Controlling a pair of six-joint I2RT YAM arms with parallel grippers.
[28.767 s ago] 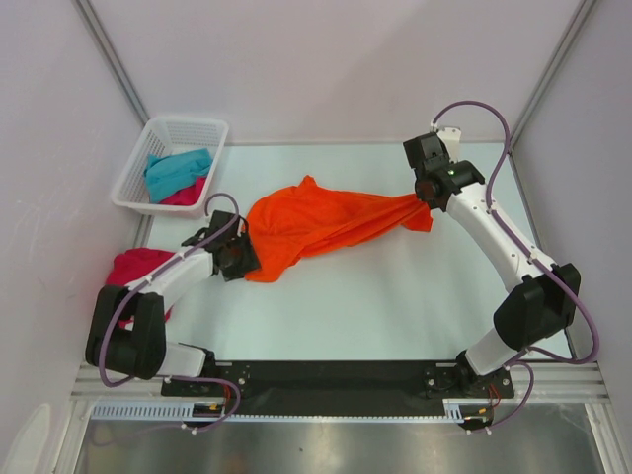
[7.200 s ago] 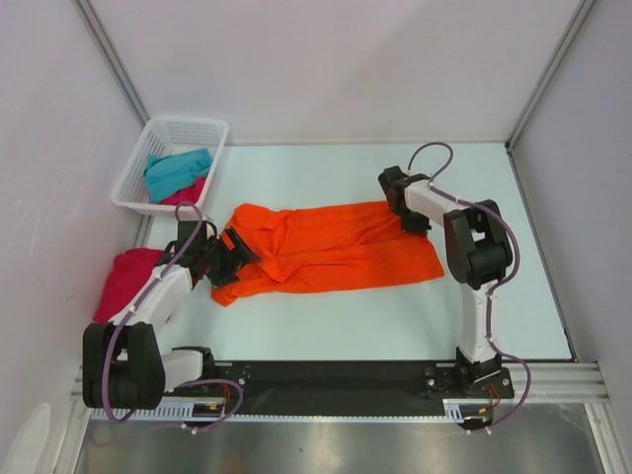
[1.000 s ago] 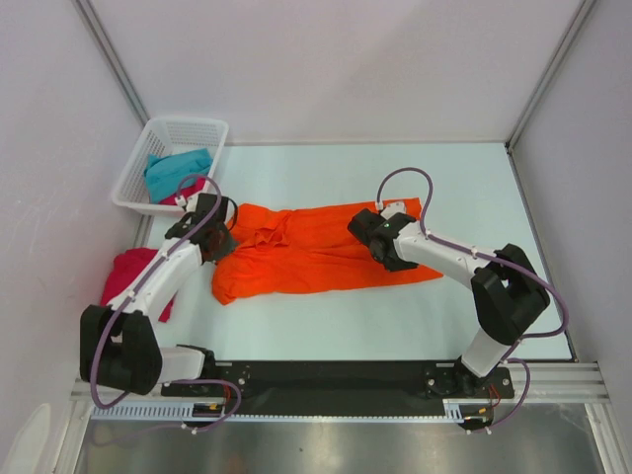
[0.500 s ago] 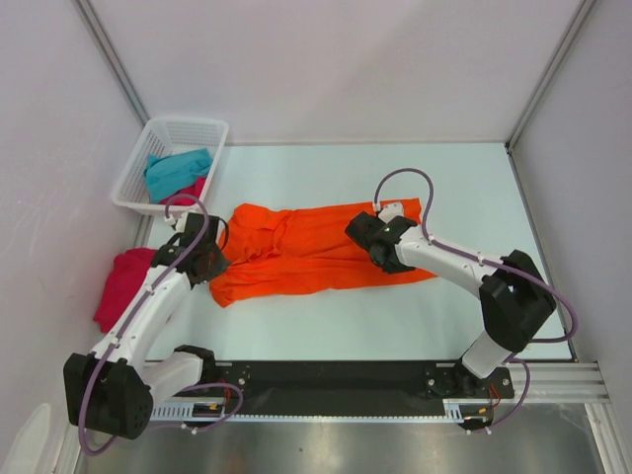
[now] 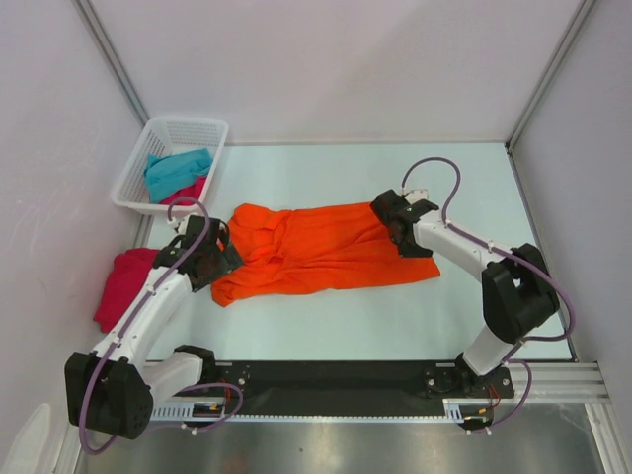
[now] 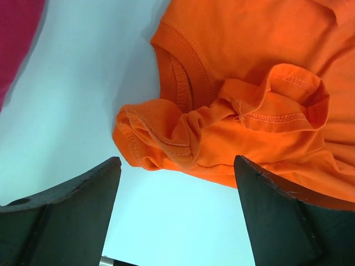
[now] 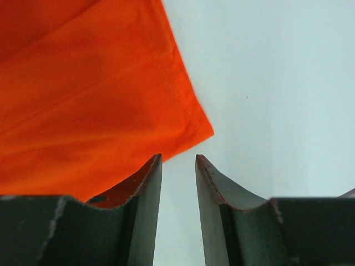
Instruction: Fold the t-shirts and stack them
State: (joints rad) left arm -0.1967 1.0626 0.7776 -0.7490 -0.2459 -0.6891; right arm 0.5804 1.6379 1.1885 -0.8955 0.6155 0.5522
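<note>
Table (image 5: 474, 178): pale, walled on three sides.

Orange shirt (image 5: 316, 252): flat mid-table, long axis left to right, partly folded. Left end is rumpled. In the left wrist view the collar and a curled hem are bunched up on the orange shirt (image 6: 266, 66). In the right wrist view the orange shirt (image 7: 83, 100) lies smooth, with one corner showing against bare table.

Basket (image 5: 173, 133): white lattice, far left corner.

Pink shirt (image 5: 123, 281): heaped at the table's left edge, well apart from the orange one. It shows as a sliver, pink shirt (image 6: 16, 39), at the left wrist view's top left.

Teal shirt (image 5: 176, 170): in the basket, on top.

Second pink shirt (image 5: 188, 195): in the basket, under the teal, near side.

Left gripper (image 5: 221, 260): at the orange shirt's left end. In its own view the left gripper (image 6: 176, 166) has jaws spread wide, nothing between them, bunched collar just ahead, no contact visible.

Right gripper (image 5: 403, 237): over the shirt's right end. In its own view the right gripper (image 7: 177, 160) has jaws only narrowly apart, bare table in the gap, nothing held. The shirt corner is just ahead, and the cloth runs behind one finger (image 7: 138, 188). Can't tell if that finger touches it.
</note>
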